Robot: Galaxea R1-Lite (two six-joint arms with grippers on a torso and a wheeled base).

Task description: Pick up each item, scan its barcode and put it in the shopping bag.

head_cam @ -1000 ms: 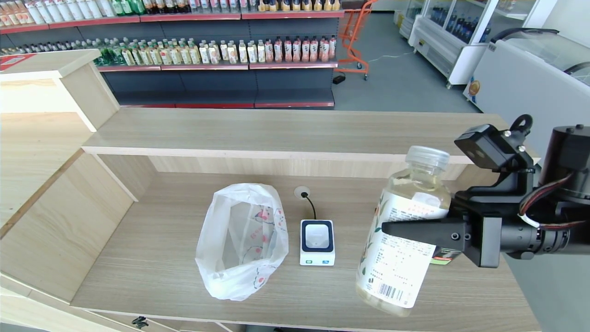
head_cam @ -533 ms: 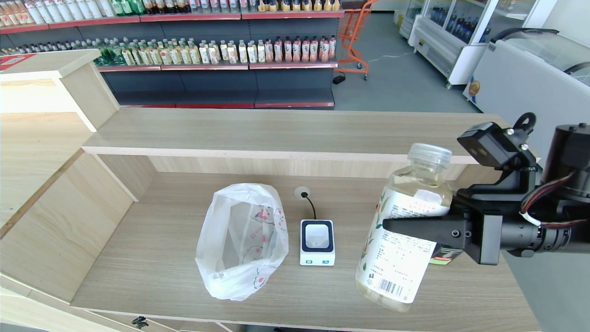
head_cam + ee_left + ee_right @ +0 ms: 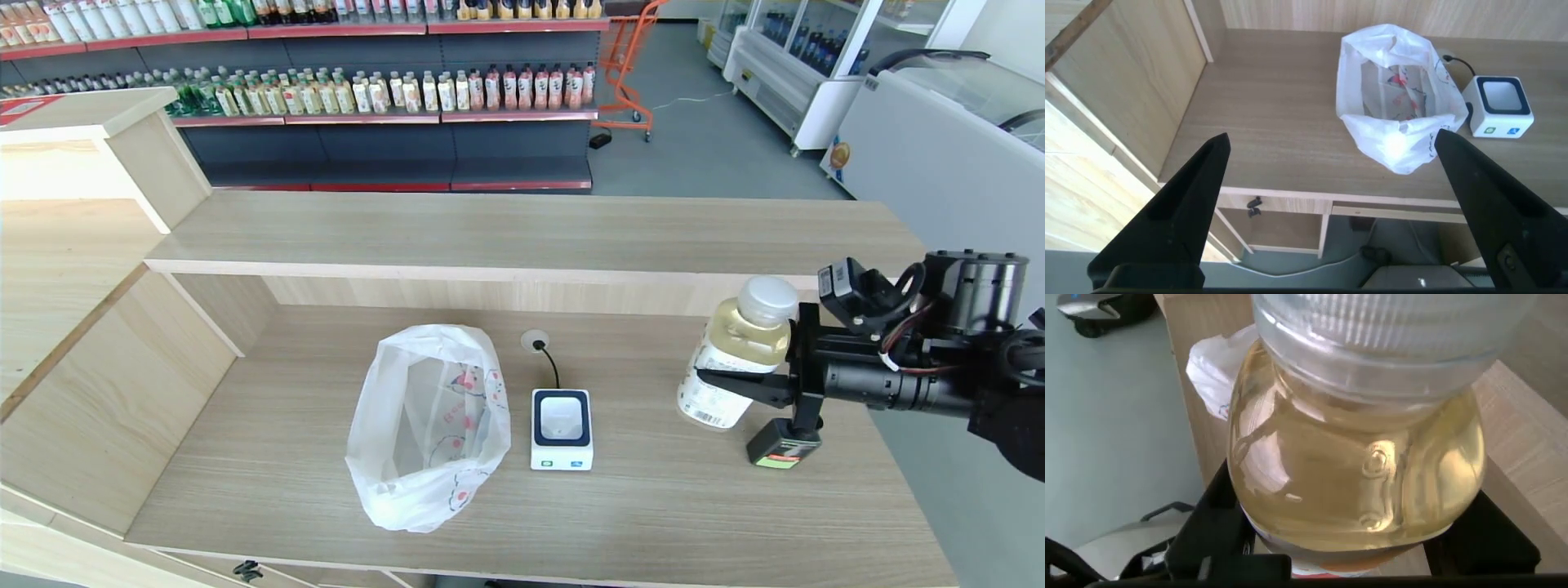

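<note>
Head view: the right hand (image 3: pixel 722 377) pinches a bottle (image 3: pixel 747 339) of pale yellow drink around its upper body, just under the shoulder, and the bottle leans a little. I cannot tell whether its lower end touches the bench (image 3: pixel 653 506). In the right wrist view the bottle (image 3: pixel 1355 482) looks almost full, so I judge it rather heavy for its size. The plastic is stiff and smooth, and the label film is probably slippery. A hold on the wide body is safer than one on the cap (image 3: pixel 767 298). The barcode sits below the hand. The scanner (image 3: pixel 562 429) and the shopping bag (image 3: pixel 424 425) lie well beyond the fingertips, and a small dark box (image 3: pixel 782 445) is just under the hand. The left hand (image 3: pixel 1333 139) is spread wide, short of the bag.
</note>
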